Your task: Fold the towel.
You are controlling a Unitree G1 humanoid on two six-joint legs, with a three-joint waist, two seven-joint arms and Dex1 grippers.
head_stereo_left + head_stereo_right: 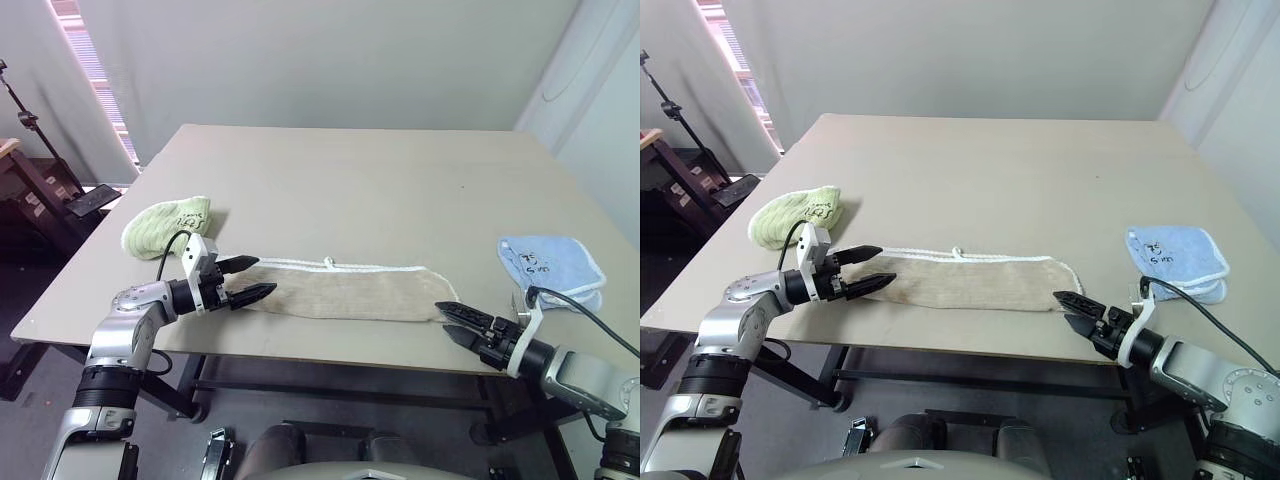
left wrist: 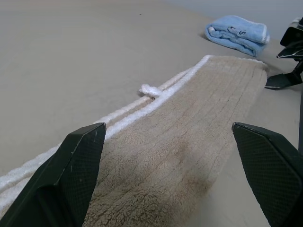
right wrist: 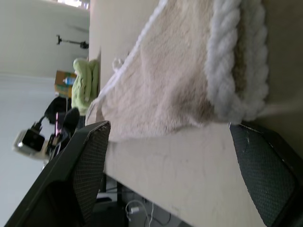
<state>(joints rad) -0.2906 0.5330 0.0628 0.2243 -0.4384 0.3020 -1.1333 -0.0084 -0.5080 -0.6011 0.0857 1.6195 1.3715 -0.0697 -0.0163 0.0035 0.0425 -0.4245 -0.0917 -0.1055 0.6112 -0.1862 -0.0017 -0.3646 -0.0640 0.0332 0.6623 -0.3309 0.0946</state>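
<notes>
While the towel (image 1: 345, 292) lies folded into a long narrow strip near the front edge of the bench (image 1: 370, 185), the left claw (image 1: 250, 279) sits spread at its left end and the right claw (image 1: 450, 321) sits spread at its right end, neither pinching cloth. Its white cord edging runs along the far side. A green cloth (image 1: 165, 224) lies beyond the left claw, a blue cloth (image 1: 551, 268) near the right.

The tan table (image 1: 400, 180) carries the towel (image 1: 340, 292), green cloth (image 1: 165, 225) and blue cloth (image 1: 550, 265).
</notes>
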